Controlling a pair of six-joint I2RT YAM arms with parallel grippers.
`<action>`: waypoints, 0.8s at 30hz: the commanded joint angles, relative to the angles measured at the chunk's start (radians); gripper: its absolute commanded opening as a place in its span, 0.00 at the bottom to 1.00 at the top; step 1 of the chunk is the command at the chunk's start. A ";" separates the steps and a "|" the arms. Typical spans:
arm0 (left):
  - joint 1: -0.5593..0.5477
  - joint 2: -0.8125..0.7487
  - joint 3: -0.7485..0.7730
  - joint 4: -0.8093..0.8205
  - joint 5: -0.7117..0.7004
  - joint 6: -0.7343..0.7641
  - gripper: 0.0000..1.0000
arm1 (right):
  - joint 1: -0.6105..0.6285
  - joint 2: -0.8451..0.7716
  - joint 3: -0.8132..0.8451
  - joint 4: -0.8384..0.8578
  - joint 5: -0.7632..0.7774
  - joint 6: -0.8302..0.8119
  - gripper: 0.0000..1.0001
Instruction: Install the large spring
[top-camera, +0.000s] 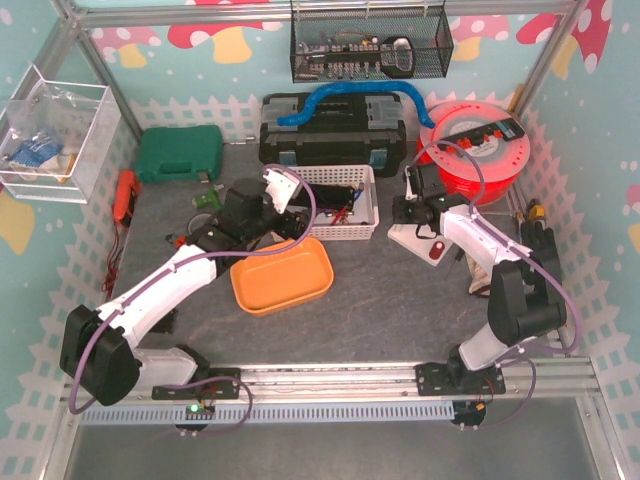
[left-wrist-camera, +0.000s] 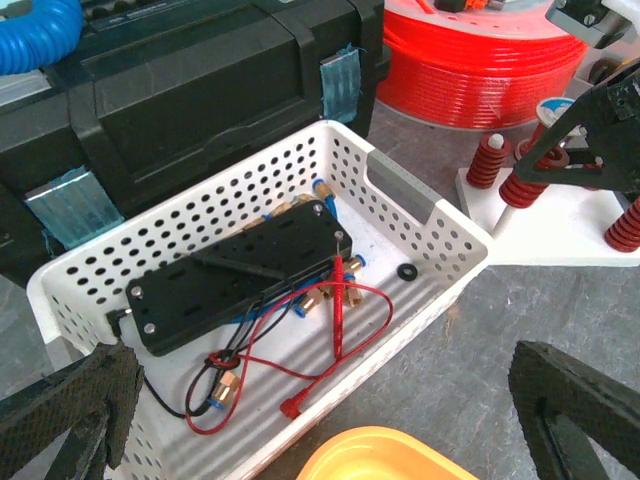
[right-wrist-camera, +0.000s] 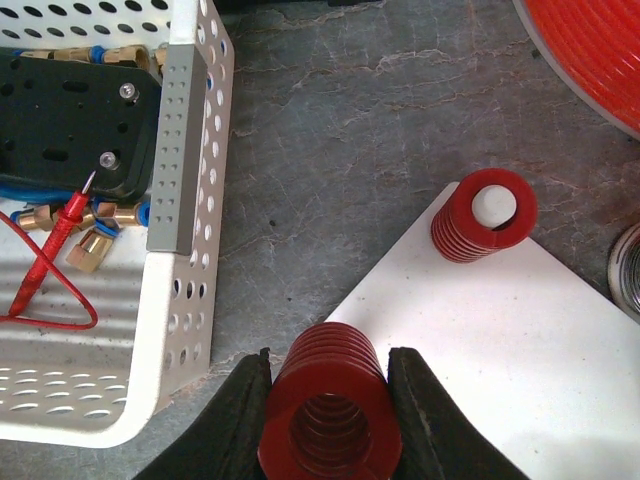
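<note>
**Item:** large spring (right-wrist-camera: 325, 420), red, close-coiled. We found it pinched across its outer coils between the fingers of the right hand (right-wrist-camera: 328, 356), with its bore open toward the wrist camera. It was at the corner of the white base plate (right-wrist-camera: 500, 340) nearest that hand. A smaller red spring (right-wrist-camera: 484, 215) sat on its post ahead of that hand and to its right.

**Handling:** We judged the item stiff, heavy for its size and not fragile. The painted coils may slip, so the hold belongs on the flanks at mid-length, leaving the bore free (whether it hung clear of the plate, we could not tell).

**Left hand** (left-wrist-camera: 320, 400)**:** spread, holding nothing.

**Containers:**
- A white perforated basket (right-wrist-camera: 186, 150) stood on the counter (right-wrist-camera: 330, 150), left of the right hand and just ahead of the left hand. It held a black block (left-wrist-camera: 235, 270), brass fittings (right-wrist-camera: 95, 250), red probe leads (left-wrist-camera: 340, 300) and a small black ring (left-wrist-camera: 407, 271).
- An orange tray (top-camera: 282, 275) lay beneath the left hand.
</note>
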 joint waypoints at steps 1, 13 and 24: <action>0.010 0.006 0.000 0.007 -0.002 0.007 0.99 | -0.004 0.023 -0.022 0.013 -0.003 -0.007 0.00; 0.019 0.025 0.014 0.007 0.010 0.019 0.99 | -0.004 0.023 0.015 -0.030 0.023 0.011 0.00; 0.024 0.031 0.019 0.007 0.025 0.022 0.99 | -0.004 0.015 0.043 -0.071 0.010 0.021 0.00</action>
